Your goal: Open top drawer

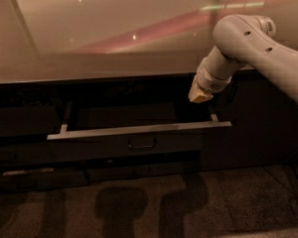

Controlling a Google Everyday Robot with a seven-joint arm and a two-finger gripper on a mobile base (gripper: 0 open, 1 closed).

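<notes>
Pale, glossy countertop [114,38] fills the upper half of the view, with dark cabinet fronts running beneath it. And the top drawer [99,148] is standing open, pulled well out from under the counter, its light metal top edge running almost level from left to right. The small loop handle [141,144] sits at the centre of the dark front, with nothing touching it. The white arm [253,43] reaches in from the upper right and bends down to the gripper [199,95], whose tan tip hangs just below the counter edge, over the drawer's back right corner and up and to the right of the handle. Spread or closed? Can't tell from here. Below, a shallower drawer [139,170] sits shut, and dark shadows lie on the floor [248,202].
</notes>
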